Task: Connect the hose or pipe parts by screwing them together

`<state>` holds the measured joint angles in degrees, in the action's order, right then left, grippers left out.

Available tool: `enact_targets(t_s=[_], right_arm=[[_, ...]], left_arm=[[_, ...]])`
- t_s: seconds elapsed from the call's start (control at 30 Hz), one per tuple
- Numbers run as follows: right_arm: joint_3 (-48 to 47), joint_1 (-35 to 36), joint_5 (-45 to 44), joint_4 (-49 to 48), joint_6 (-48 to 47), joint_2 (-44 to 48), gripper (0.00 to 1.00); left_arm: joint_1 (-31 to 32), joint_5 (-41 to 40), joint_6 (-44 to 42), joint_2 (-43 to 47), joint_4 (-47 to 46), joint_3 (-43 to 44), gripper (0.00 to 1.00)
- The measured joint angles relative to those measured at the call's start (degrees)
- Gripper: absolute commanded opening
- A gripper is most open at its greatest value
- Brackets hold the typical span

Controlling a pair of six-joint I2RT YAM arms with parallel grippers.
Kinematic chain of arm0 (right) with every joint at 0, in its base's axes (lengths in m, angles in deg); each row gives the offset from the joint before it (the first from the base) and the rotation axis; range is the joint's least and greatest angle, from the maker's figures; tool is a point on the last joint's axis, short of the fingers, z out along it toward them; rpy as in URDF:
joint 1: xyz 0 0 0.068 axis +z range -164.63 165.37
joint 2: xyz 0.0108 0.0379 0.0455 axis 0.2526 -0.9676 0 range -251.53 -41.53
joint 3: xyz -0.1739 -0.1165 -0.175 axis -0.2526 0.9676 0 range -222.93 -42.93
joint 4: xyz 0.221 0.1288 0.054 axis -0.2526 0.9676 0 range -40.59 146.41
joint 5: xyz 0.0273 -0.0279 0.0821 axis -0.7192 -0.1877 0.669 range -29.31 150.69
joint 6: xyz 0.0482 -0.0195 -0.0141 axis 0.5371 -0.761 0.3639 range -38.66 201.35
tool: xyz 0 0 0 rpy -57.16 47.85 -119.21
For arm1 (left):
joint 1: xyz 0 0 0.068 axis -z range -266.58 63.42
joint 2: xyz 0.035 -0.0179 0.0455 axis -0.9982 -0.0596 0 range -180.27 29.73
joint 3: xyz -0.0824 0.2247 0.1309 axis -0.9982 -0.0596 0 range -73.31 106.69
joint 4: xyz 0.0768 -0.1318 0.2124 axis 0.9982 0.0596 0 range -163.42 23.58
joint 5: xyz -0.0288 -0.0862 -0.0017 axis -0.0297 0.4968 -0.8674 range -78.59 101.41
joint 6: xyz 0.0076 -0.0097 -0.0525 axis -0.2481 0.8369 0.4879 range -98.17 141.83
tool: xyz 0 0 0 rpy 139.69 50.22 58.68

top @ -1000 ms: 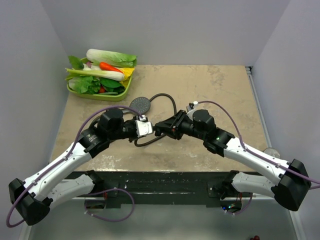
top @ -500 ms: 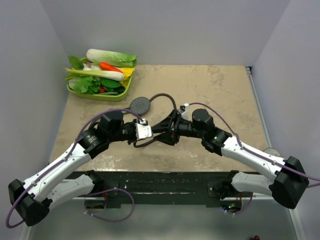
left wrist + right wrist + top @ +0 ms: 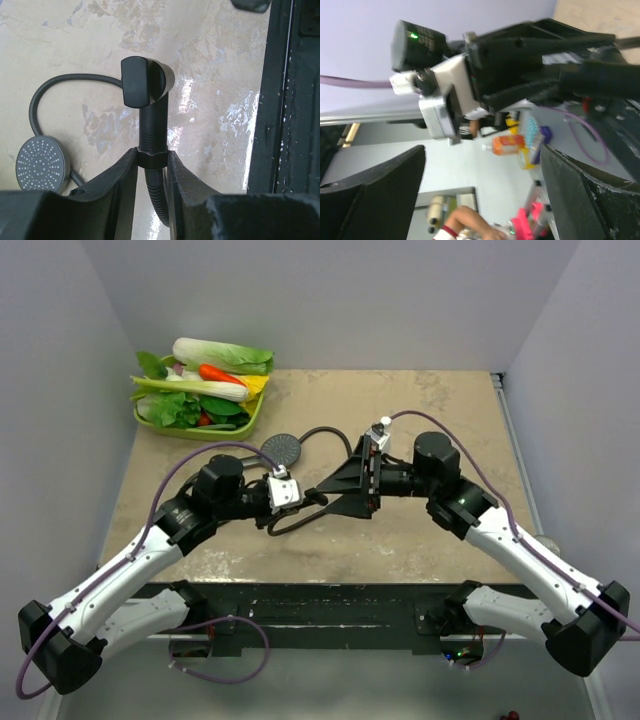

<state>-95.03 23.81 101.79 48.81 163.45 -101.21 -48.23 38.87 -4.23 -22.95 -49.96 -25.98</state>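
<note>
My left gripper [image 3: 151,159] is shut on the hose's end nut [image 3: 151,156]. A dark threaded stem with an elbow-shaped top [image 3: 145,85] stands out of that nut. Below the jaws the ribbed hose [image 3: 161,200] hangs down. It loops across the table [image 3: 327,432] to the round shower head [image 3: 281,449], which lies face up [image 3: 40,163]. In the top view the left gripper [image 3: 300,498] sits mid-table. My right gripper [image 3: 328,492] faces it just to the right, open wide and apart from the fitting. In the right wrist view its gripper [image 3: 482,170] holds nothing.
A green tray [image 3: 247,426] heaped with toy vegetables [image 3: 215,370] stands at the back left corner. The dark front rail [image 3: 295,110] runs along the table's near edge. Purple cables [image 3: 465,475] arch over both arms. Walls close in left, right and behind.
The right gripper was closed at the fitting beside the left gripper. It has since opened wide, let go and risen. The left gripper has held still.
</note>
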Motion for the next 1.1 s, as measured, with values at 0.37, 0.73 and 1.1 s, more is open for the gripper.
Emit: enact_targets(t_s=[0.37, 0.73, 1.1], right_arm=[[-20.44, -0.96, -12.13, 31.39, -52.37, 4.66, 0.49], [-18.43, -0.94, -8.17, 32.87, -73.83, 10.56, 0.01], [-28.48, 5.53, 2.49, 31.61, -78.55, -0.87, 0.0]], left_arm=[[-3.04, 14.01, 5.18, 0.9, -0.96, 0.92, 0.0], [-4.98, 29.35, 13.68, 1.7, -5.49, 4.35, 0.0], [-5.33, 32.83, 16.68, 1.7, -7.58, 4.33, 0.0]])
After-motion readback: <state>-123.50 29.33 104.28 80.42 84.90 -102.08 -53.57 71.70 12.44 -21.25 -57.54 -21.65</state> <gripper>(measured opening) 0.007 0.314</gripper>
